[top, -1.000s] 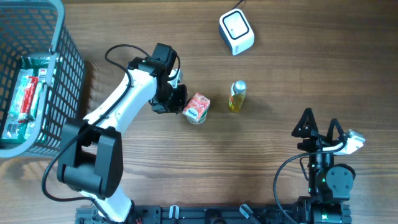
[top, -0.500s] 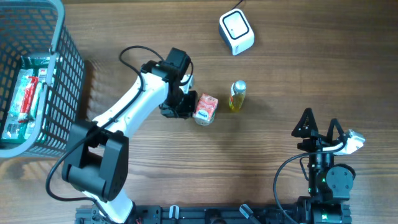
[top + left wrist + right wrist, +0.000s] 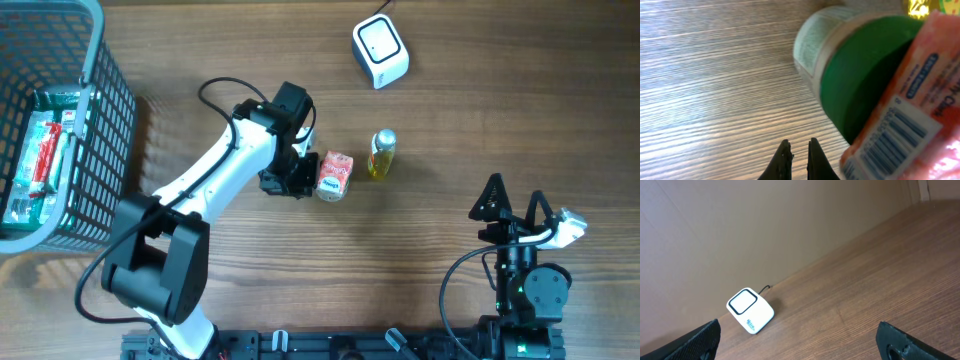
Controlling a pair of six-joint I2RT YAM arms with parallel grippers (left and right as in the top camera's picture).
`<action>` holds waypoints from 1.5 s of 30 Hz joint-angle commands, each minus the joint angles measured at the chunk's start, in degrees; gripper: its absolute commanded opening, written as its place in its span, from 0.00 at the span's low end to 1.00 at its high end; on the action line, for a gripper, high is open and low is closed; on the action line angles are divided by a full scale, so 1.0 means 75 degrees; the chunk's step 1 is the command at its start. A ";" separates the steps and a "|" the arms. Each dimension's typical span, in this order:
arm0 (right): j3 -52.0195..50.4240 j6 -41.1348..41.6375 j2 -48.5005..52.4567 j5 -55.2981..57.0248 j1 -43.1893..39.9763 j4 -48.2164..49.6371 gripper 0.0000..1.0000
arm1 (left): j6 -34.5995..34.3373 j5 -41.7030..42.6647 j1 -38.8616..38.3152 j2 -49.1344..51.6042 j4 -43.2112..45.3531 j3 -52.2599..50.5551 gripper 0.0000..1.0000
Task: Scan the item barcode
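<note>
Pink-labelled, the item [image 3: 335, 175] lies on a green-topped can on the wooden bench [image 3: 450, 120] near its middle; in the left wrist view its barcode [image 3: 896, 134] shows on the pink label, with a pale printed rim at the can's far end; the left tool [image 3: 798, 151] sits just beside the item on its left side, its two black fingertips drawn narrow with only a slit between them and nothing gripped; whether they touch the item I cannot tell; a small yellow bottle [image 3: 381, 154] lies just beside the item on its other side; the white scanner [image 3: 380, 52] stands well apart at the far edge of the bench, its cable trailing off; the right tool [image 3: 514, 192] hangs near the robot's base on the right, its fingers spread wide and holding nothing; a grey mesh basket [image 3: 112, 92] at the far left holds red and green packets [image 3: 40, 160].
</note>
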 commanded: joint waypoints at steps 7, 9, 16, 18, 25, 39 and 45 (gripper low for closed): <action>-0.0003 -0.0029 -0.0020 -0.0073 -0.0029 0.0026 1.00 | -0.0280 -0.0329 0.0143 -0.1970 -0.0032 0.0749 0.11; -0.0003 -0.0026 -0.0020 -0.0073 -0.0029 0.0026 1.00 | -0.0277 -0.0329 0.0029 -0.2028 -0.0055 0.0749 0.16; -0.0003 -0.0029 -0.0020 -0.0073 -0.0029 0.0026 1.00 | -0.0277 -0.0323 -0.0012 -0.2011 -0.0044 0.0749 0.37; -0.0003 -0.0029 -0.0020 -0.0073 -0.0029 0.0026 1.00 | -0.0277 -0.0323 -0.0029 -0.2011 -0.0111 0.0746 0.36; -0.0003 -0.0026 -0.0020 -0.0073 -0.0029 0.0026 1.00 | -0.0280 -0.0326 -0.0423 -0.1760 -0.0105 0.0734 0.36; -0.0003 -0.0026 -0.0020 -0.0073 -0.0029 0.0026 1.00 | -0.0219 -0.0507 -0.0868 -0.0973 -0.0105 0.0731 0.39; -0.0003 -0.0026 -0.0020 -0.0073 -0.0029 0.0026 1.00 | -0.0189 -0.0612 -0.0921 -0.0842 -0.0085 0.0720 0.53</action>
